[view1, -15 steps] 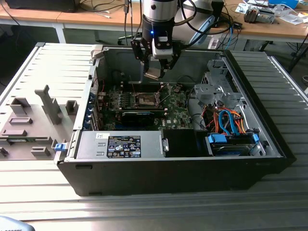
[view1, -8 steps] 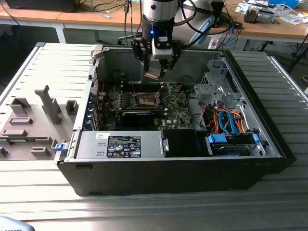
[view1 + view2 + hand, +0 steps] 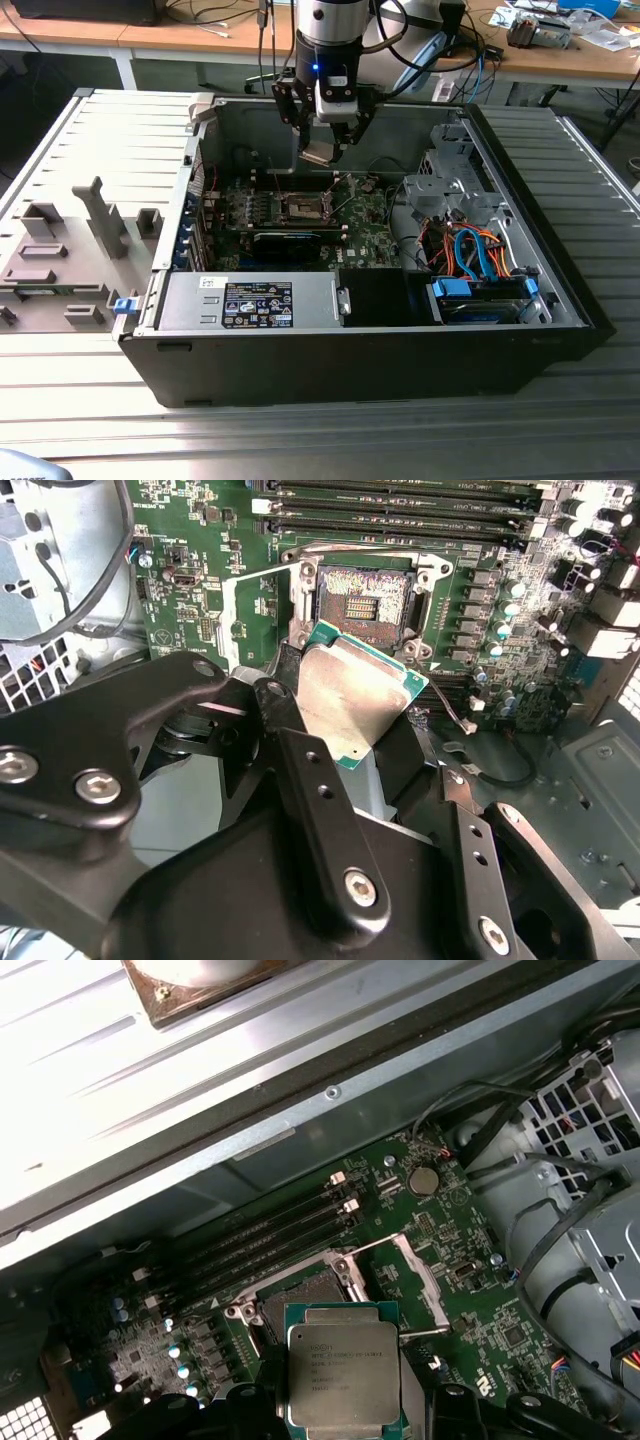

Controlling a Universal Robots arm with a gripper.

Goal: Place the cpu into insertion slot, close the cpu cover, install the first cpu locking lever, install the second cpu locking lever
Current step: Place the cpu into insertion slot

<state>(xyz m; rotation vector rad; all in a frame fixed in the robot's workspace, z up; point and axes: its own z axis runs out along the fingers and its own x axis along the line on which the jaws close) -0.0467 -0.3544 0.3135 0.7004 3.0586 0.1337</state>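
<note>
Your gripper [image 3: 323,150] pinches the cpu [image 3: 345,1375] between its fingers [image 3: 320,800], over the open insertion slot [image 3: 362,605] on the motherboard [image 3: 190,615] inside the computer case [image 3: 330,370].

Insertion slot [image 3: 362,605] lies open from above, flanked by memory sticks [image 3: 400,500] and the raised cpu cover [image 3: 418,1275]

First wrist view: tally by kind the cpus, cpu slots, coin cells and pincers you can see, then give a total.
cpu: 1
slot: 1
coin cell: 1
pincer: 1, shut on the cpu
Total: 4
</note>
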